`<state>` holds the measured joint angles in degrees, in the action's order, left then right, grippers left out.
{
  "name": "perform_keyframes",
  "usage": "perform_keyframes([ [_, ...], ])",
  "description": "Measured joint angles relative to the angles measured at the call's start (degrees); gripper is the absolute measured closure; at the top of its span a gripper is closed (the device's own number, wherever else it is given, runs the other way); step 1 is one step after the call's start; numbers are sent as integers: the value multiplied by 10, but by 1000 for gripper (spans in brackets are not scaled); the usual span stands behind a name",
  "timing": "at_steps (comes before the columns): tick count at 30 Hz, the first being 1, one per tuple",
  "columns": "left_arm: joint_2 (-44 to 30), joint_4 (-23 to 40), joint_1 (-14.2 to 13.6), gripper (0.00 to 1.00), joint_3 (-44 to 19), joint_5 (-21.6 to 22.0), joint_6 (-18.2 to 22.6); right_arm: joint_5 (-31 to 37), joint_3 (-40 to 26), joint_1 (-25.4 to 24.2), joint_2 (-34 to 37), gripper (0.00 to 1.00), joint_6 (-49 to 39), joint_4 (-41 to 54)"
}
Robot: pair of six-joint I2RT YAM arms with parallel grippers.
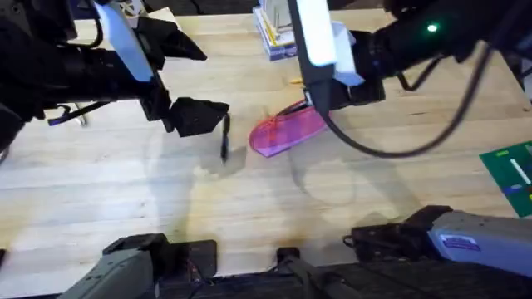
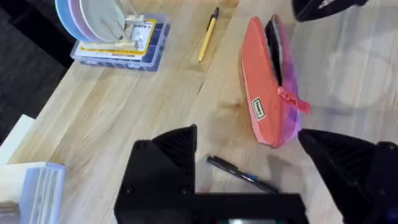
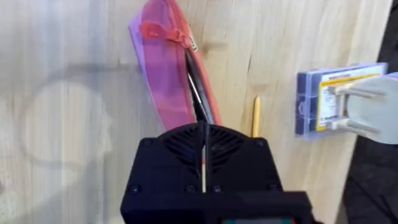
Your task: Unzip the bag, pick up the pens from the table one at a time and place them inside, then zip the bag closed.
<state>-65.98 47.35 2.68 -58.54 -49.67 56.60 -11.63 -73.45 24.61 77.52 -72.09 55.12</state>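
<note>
Two arms reached over the big wooden worktop (image 1: 100,199). The pink bag (image 1: 287,130) lay near the middle of it with its zipper open, showing a dark slit.

The right end effector (image 3: 203,134) had its fingers pressed together above the bag's far end, and wasn't holding the edge. If it bumped the bag, the bag could slide or flop and the opening could close up.

The left end effector (image 2: 249,168) was spread wide over the black pen (image 2: 242,176), which lay flat just beside the bag. The pen was thin and round, so it could roll away or slip out if the fingers closed off-center.

The yellow pen (image 2: 208,36) lay on the bag's other side, waiting.
</note>
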Motion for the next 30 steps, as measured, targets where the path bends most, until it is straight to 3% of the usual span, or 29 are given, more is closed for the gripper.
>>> perform_keyframes([
  [7, 0, 0, 0, 6, 0, 0, 0, -33, 0, -25, 52, 968, 0, -14],
  [30, 0, 0, 0, 8, 0, 0, 0, -53, -2, -25, 170, 968, 0, -20],
])
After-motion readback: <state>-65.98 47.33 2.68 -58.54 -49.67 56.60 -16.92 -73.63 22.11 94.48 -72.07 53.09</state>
